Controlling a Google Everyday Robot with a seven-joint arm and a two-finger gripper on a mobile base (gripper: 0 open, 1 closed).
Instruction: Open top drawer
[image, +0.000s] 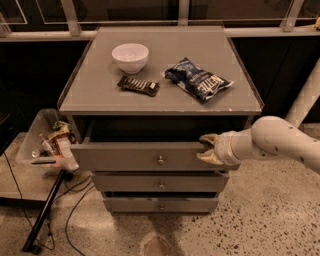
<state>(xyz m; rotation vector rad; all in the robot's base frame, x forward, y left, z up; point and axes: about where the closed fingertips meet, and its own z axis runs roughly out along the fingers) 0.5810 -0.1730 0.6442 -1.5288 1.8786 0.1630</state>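
Resting hand (206, 148) on top drawer (140, 156) right edge — ajar | bag (197, 79) — "KETTLE"

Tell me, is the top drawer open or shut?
Partly open: the top drawer front juts past the fronts below; the pincer is at its right end.

White bowl (130, 56) ahead of me, dark snack bar (138, 86) just beside it, blue chip bag (198, 79) to their right, clear bin (30, 145) of litter low left, black cables (75, 215) on the floor
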